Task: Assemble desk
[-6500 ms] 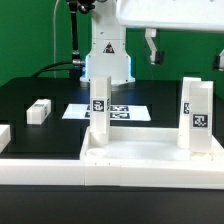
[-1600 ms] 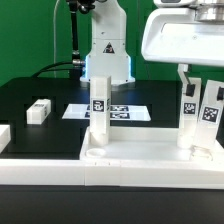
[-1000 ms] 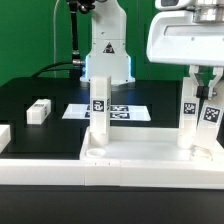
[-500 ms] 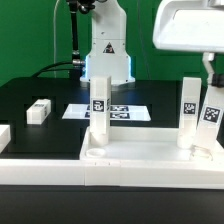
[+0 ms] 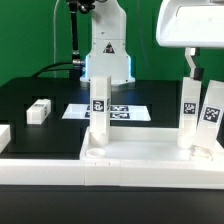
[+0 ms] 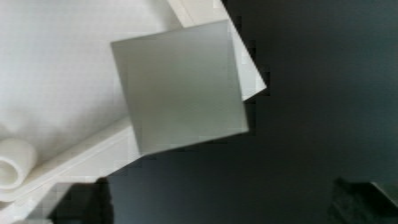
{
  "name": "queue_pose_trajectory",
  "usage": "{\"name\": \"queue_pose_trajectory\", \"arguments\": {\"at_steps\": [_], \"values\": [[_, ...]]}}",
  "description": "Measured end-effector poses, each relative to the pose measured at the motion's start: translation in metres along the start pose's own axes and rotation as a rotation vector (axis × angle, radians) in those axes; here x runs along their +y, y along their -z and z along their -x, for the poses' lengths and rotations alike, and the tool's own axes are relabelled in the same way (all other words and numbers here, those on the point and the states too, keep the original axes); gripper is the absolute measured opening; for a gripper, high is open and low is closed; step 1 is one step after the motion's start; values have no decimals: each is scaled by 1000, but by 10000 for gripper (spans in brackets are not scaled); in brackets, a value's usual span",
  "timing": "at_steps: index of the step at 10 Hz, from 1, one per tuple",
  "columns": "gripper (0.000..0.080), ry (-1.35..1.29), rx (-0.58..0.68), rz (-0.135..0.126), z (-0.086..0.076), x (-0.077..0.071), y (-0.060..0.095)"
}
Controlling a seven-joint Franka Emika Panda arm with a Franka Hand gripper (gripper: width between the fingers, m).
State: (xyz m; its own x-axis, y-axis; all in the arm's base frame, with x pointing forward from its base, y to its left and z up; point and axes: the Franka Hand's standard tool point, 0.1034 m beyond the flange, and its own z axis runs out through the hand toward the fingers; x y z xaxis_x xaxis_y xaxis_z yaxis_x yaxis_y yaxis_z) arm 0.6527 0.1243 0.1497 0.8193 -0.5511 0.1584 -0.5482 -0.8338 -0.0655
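The desk panel (image 5: 150,158) lies rim up at the front of the exterior view. Three white tagged legs stand on it: one at the exterior view's left (image 5: 98,110) and two close together at its right (image 5: 190,112) (image 5: 212,116). A fourth leg (image 5: 39,110) lies loose on the black table. My gripper (image 5: 205,66) hangs open and empty above the two right legs. In the wrist view its dark fingers (image 6: 80,200) stand wide apart with nothing between them, and a leg's end (image 6: 178,90) and the panel (image 6: 54,80) lie below.
The marker board (image 5: 125,111) lies flat behind the panel, in front of the arm's base (image 5: 105,60). A long white rail (image 5: 40,168) runs along the front at the exterior view's left, with another white piece (image 5: 4,136) at the left edge.
My gripper was down around the rightmost leg; it has let go and risen. That leg now stands tilted on the panel. The other parts have not moved.
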Motion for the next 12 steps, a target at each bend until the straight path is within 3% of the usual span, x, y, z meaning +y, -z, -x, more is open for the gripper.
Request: {"name": "queue_pose_trajectory", "arguments": {"at_steps": [1, 5, 9, 12], "values": [[641, 21, -10, -19, -1, -1, 2], [649, 22, -15, 20, 8, 12, -25], [649, 16, -19, 30, 13, 13, -32], [290, 15, -18, 32, 12, 14, -32]]}}
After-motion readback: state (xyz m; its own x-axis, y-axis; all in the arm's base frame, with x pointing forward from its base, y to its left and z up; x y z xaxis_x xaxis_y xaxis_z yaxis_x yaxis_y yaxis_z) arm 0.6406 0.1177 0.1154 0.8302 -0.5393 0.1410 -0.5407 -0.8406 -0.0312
